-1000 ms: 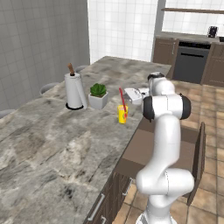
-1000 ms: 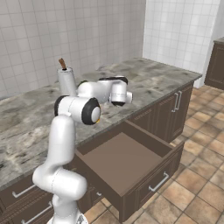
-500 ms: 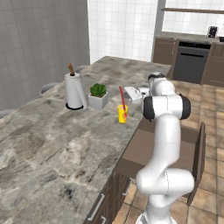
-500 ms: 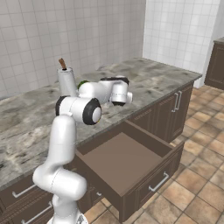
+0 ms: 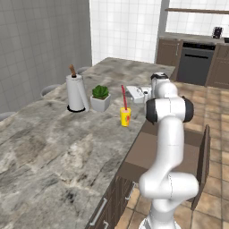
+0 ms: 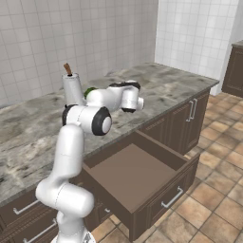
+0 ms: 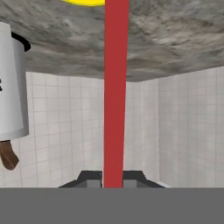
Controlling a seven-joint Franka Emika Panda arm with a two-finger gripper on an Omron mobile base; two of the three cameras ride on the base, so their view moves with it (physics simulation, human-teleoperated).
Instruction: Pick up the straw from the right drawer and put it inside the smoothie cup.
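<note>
The pincer (image 7: 113, 186) is clamping tight on the straw (image 5: 124, 98), its dark tips pressing on the red stick from both sides in the hand view. The straw is standing nearly upright with its lower end already at or inside the mouth of the smoothie cup (image 5: 125, 116), which is sitting on the counter (image 5: 53, 147) just beside the white pot with the green plant (image 5: 100, 97) and near the paper towel roll (image 5: 76, 91). In the hand view the red stick is running straight away from the pincer toward the yellow cup rim (image 7: 87, 2), so its long axis is lining up with the cup opening. How deep the tip is sitting in the cup I cannot tell. The right drawer (image 6: 137, 175) is standing pulled out, its brown floor bare. By my judgement the insertion is only beginning, and the next move is calling for the pincer to keep its hold and lower the straw into the cup without tipping it
</note>
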